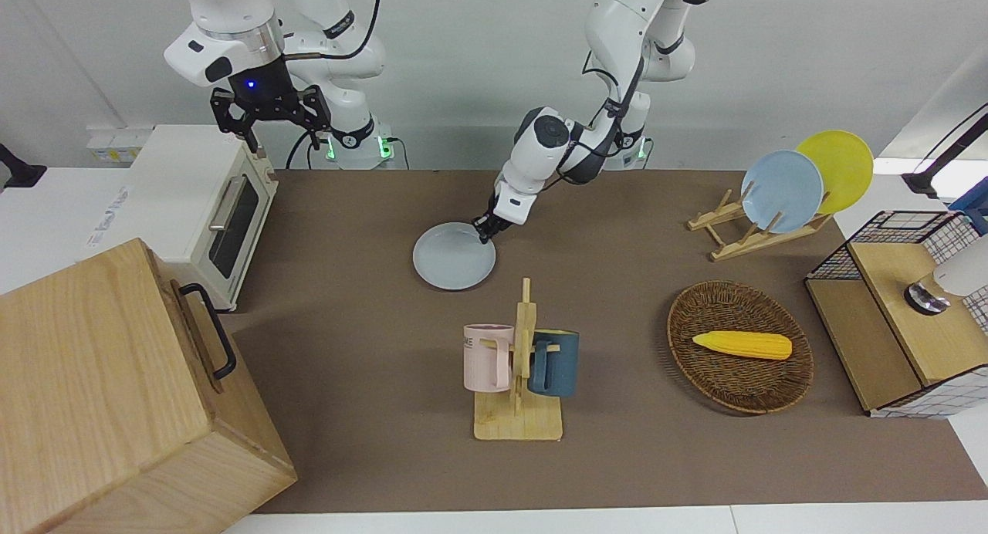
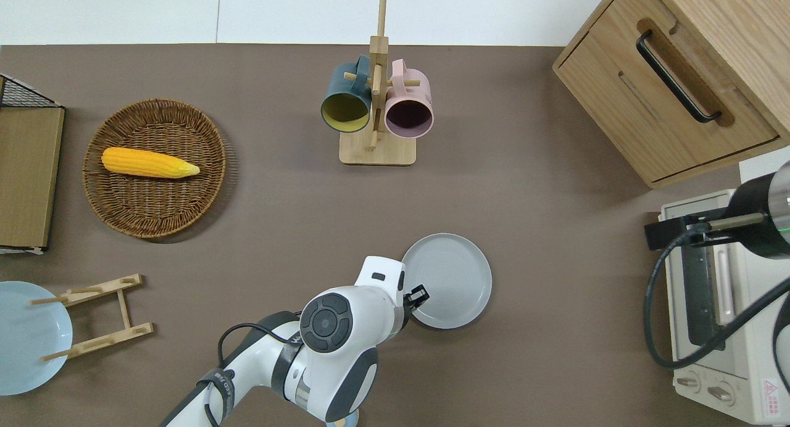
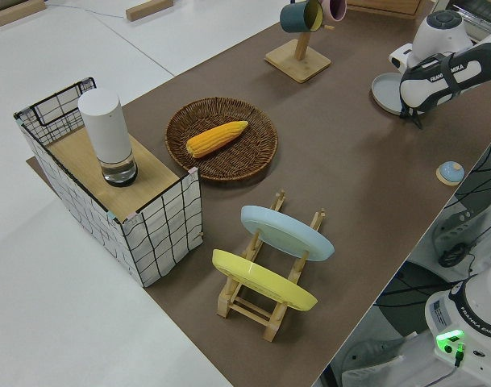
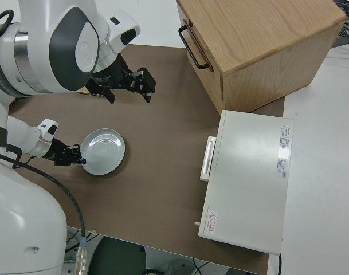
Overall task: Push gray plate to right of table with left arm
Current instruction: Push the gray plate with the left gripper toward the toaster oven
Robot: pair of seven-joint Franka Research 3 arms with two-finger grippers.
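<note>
I log the gray plate (image 2: 447, 281) flat on the table (image 2: 543, 260), nearer the robots than the mug rack (image 2: 377, 106) and somewhat toward the right arm's end of the table. My left gripper (image 2: 415, 293) is low at the plate's rim, on the edge facing the left arm's end; fingers look pressed together (tips touch the rim, as far as I can tell). Right gripper (image 1: 268, 109): parked, fingers spread. Also listed: wicker basket (image 2: 154, 168) holding a corn cob (image 2: 150, 163), and the toaster oven (image 2: 719, 297) at the right arm's end.
</note>
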